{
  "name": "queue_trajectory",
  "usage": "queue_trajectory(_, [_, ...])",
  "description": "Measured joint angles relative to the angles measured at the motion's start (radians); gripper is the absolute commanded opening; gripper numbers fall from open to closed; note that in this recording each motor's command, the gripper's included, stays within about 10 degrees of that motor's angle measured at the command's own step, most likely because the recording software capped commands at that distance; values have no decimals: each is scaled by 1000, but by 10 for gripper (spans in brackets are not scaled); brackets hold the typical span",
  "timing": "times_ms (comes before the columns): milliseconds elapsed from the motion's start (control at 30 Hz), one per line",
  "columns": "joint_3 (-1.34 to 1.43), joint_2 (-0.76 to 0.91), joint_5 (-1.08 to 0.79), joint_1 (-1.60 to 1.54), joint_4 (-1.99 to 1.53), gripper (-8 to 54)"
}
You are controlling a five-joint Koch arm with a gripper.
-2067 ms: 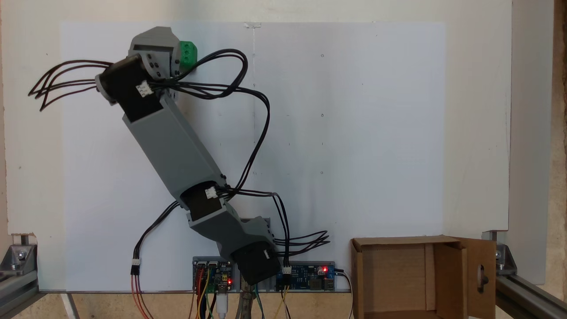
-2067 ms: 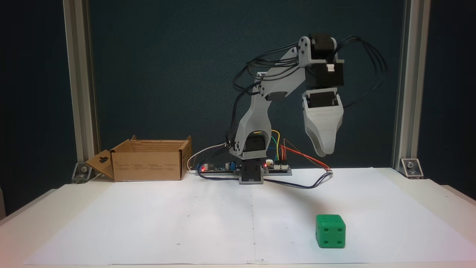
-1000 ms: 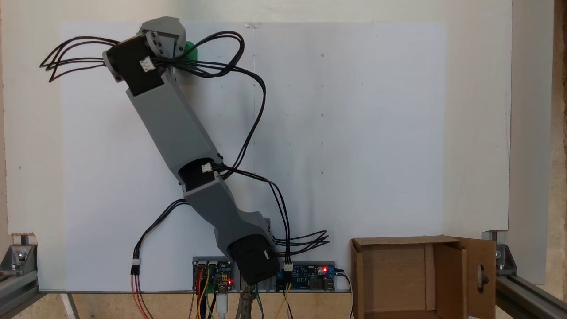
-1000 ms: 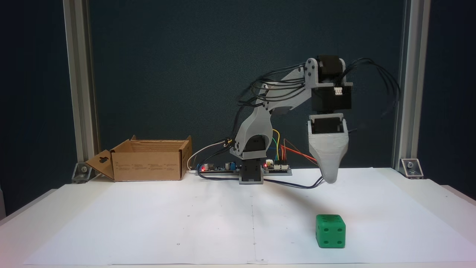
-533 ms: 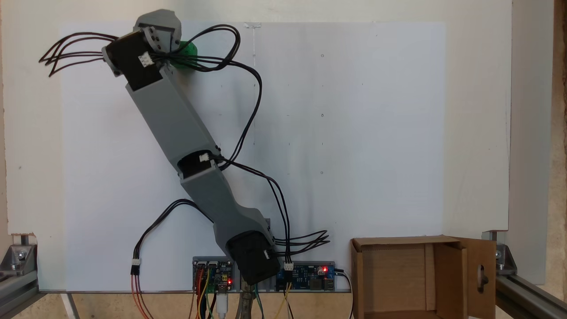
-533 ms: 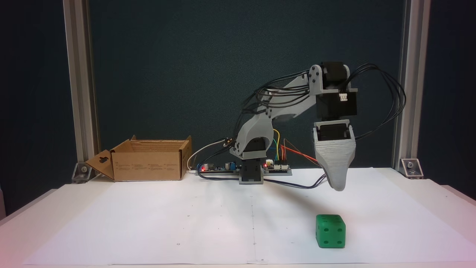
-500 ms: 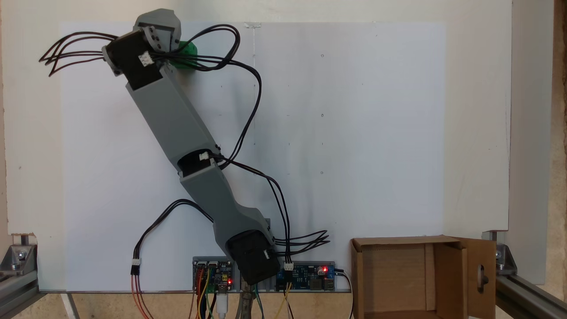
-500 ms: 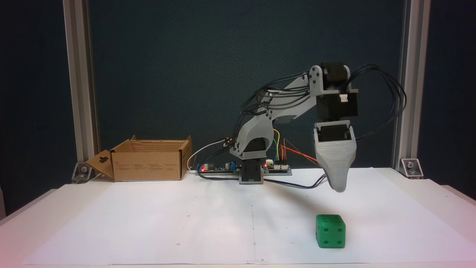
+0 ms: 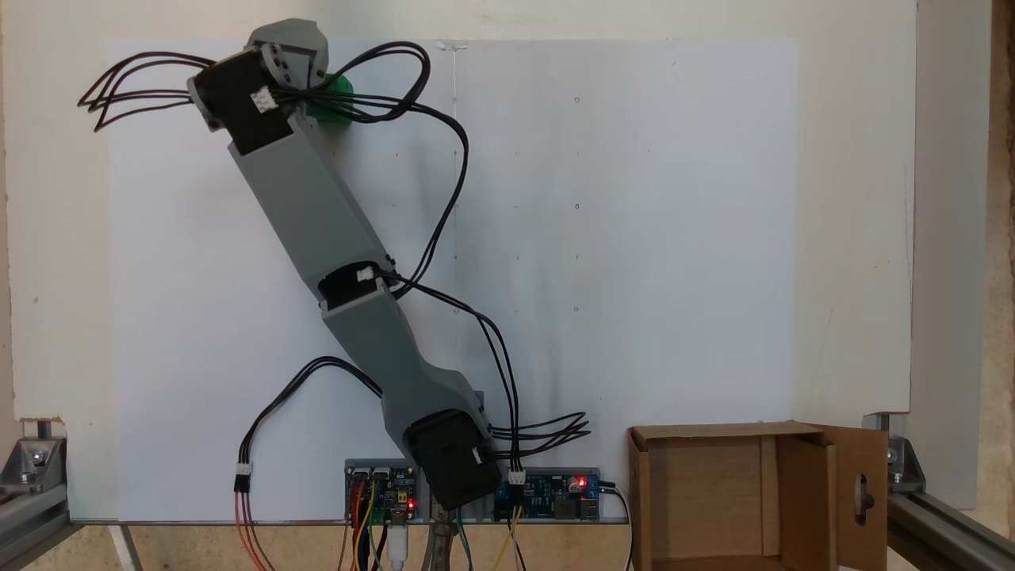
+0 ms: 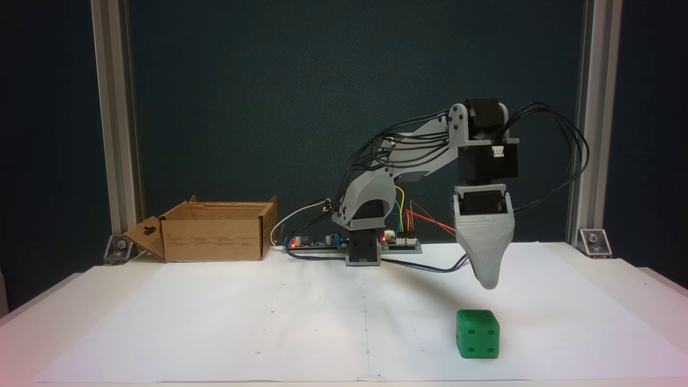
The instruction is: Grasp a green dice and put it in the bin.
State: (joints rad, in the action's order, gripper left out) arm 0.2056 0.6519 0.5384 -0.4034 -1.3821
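The green dice (image 10: 477, 333) rests on the white paper near the front right in a fixed view. In the other fixed view the green dice (image 9: 336, 101) peeks out at the upper left, partly behind black cables and the wrist. My gripper (image 10: 488, 284) points straight down, its tip a short way above the dice and a little to its right, touching nothing. Its jaws line up one behind the other, so the gap is hidden. The brown cardboard bin (image 10: 215, 232) stands open at the back left, and the same bin (image 9: 718, 492) shows at the bottom right.
Circuit boards (image 10: 400, 243) with red lights and loose wires lie by the arm's base (image 10: 363, 252). Aluminium posts (image 10: 117, 123) frame both sides. Black cable loops (image 10: 570, 156) hang off the wrist. White paper (image 10: 269, 322) covers the table between dice and bin.
The arm has stretched outward and the gripper has dropped a little to just over the dice. Dice and bin have stayed put.
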Motion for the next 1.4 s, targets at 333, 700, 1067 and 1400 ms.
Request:
queue_trajectory(333, [0,-8,0,11,0,432])
queue_trajectory(700, [0,-52,6,18,0,431])
queue_trajectory(1067, [0,-84,21,18,0,422])
queue_trajectory(1400, [0,-130,21,20,2,421])
